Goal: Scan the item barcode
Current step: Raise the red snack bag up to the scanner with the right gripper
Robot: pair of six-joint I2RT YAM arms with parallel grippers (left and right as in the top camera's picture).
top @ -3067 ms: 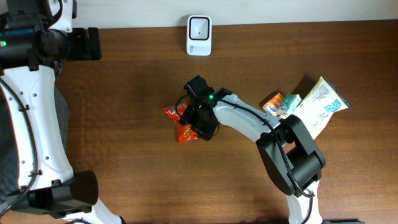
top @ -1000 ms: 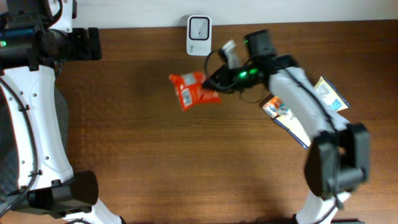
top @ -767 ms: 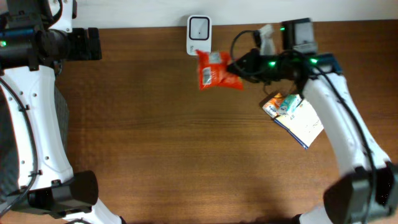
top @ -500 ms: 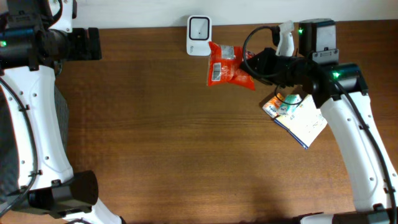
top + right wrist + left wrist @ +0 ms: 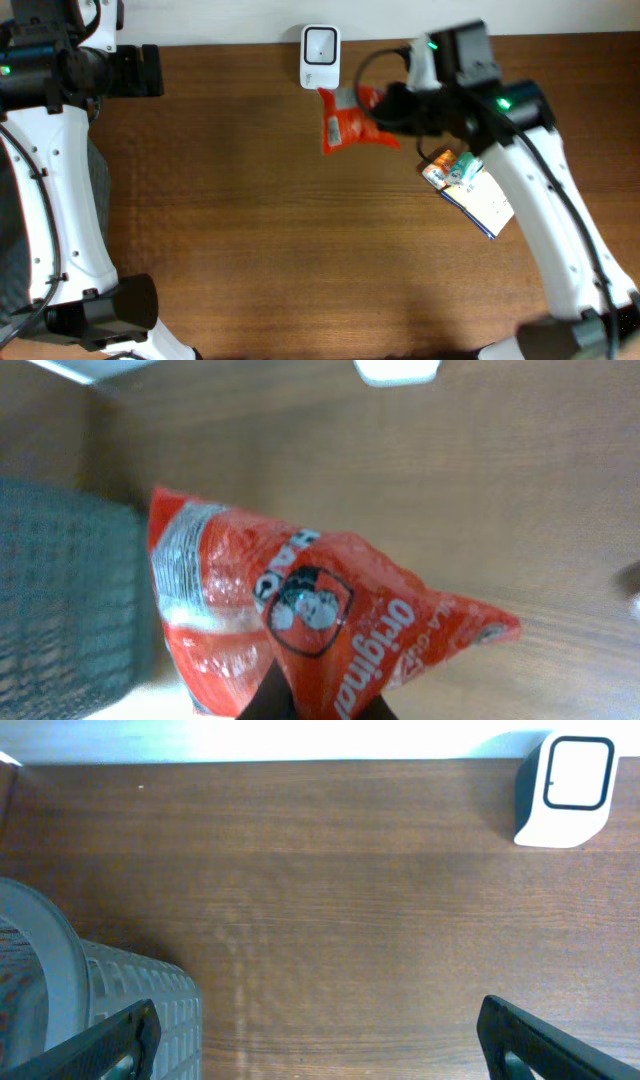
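Clearly the red snack packet is off the table, hanging just in front of the white scanner and slightly to its right in the overhead view. The right gripper has its jaws pressed together on the edge of the packet farthest from the scanner. That leaves most of the wrapper free to face the scanner's window, which is probably why it is held by that edge.

From the right wrist camera the packet fills the frame with its printed front showing, and only a sliver of the scanner shows at the top edge. The barcode patch on the packet's left part faces up to the overhead camera, so the code is not turned to the window.

Further from the scanner, beyond the right arm, a pale pouch and a small packet lie on the wood, partly under the arm. The left gripper is spread wide and empty, far to the scanner's left, with a grey basket cut off at the corner of its view.
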